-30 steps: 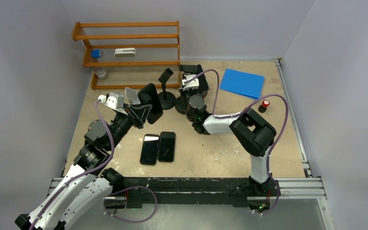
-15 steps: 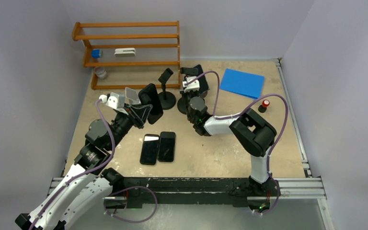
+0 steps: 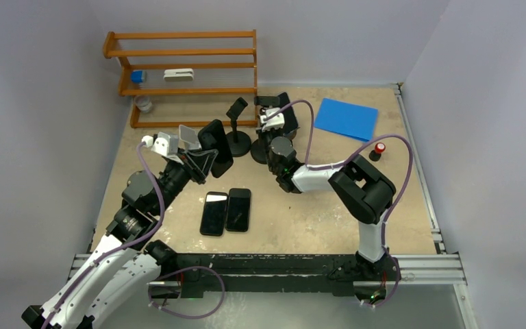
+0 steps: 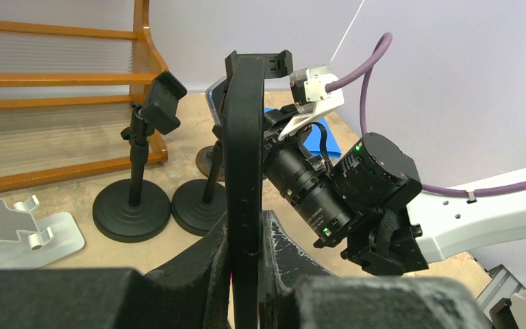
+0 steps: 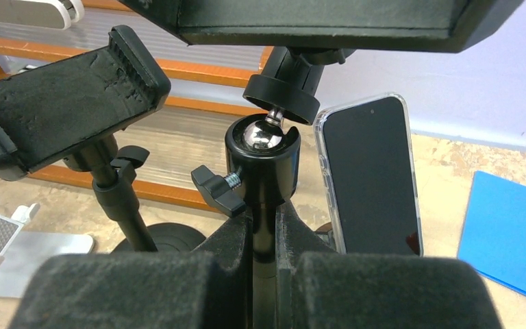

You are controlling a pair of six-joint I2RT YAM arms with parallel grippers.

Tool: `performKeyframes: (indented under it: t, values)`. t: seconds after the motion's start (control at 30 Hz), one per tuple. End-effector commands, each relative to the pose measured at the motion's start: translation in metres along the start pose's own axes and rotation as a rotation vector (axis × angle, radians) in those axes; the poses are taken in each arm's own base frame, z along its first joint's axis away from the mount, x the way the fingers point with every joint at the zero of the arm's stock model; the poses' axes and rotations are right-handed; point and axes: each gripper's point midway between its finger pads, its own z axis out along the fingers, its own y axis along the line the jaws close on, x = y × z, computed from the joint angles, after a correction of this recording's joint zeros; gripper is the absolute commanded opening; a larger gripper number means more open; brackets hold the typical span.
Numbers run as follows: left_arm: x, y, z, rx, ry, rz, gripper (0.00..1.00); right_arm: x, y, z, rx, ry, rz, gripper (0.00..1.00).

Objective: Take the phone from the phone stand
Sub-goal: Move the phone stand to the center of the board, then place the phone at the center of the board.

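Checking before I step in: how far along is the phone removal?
Done: two phones lie flat on the table. In hand: left gripper shut on a third phone, held clear of the empty stand; right gripper is empty by a stand stem. Left: set it down; a clear-cased phone stands behind.

The left end effector (image 4: pixel 245 255) clamps a black phone (image 4: pixel 243 171) edge-on and upright between its pads. Beyond it, a black phone stand (image 4: pixel 137 185) and a second stand (image 4: pixel 202 204) sit side by side on the table (image 4: pixel 75 199), before a wooden rack (image 4: pixel 55 82). The right arm (image 4: pixel 363 181) reaches in from the right.
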Motion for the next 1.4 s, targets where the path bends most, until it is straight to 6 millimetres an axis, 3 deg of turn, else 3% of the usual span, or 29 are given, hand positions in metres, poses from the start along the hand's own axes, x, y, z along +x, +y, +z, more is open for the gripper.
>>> performKeyframes:
  t: [0.0, 0.1, 0.17, 0.27, 0.43, 0.57, 0.8, 0.9, 1.13, 1.37]
  values:
    - [-0.037, -0.017, -0.001, 0.06, -0.133, -0.01, 0.0, -0.049, 0.012, 0.002, -0.047, -0.089, 0.097, 0.13]
    - [-0.036, -0.017, -0.001, 0.065, -0.129, -0.009, 0.0, -0.053, 0.011, -0.003, -0.063, -0.086, 0.089, 0.39]
    - [-0.036, -0.017, -0.001, 0.065, -0.127, -0.009, 0.0, -0.055, 0.009, -0.007, -0.07, -0.087, 0.09, 0.51]
    - [-0.035, -0.017, 0.0, 0.063, -0.124, -0.01, 0.0, -0.056, 0.008, -0.011, -0.078, -0.079, 0.089, 0.62]
    - [-0.035, -0.017, 0.0, 0.062, -0.123, -0.009, 0.0, -0.064, 0.005, -0.027, -0.074, -0.07, 0.077, 0.71]
    - [-0.034, -0.017, 0.0, 0.066, -0.12, -0.011, 0.0, -0.065, -0.003, -0.048, -0.042, -0.008, 0.083, 0.74]
    - [-0.028, -0.021, 0.003, 0.092, -0.096, -0.002, 0.0, -0.056, -0.021, -0.119, -0.072, 0.108, 0.152, 0.75]
    - [-0.023, -0.031, 0.004, 0.151, -0.076, 0.013, 0.0, -0.065, -0.022, -0.147, -0.168, 0.126, 0.205, 0.74]
    - [-0.017, -0.081, -0.013, 0.466, -0.07, 0.073, 0.0, -0.123, 0.019, -0.23, -0.688, 0.0, 0.383, 0.72]
    - [-0.005, -0.134, -0.054, 0.864, -0.058, 0.111, 0.0, -0.148, 0.031, -0.292, -0.99, -0.13, 0.528, 0.7]
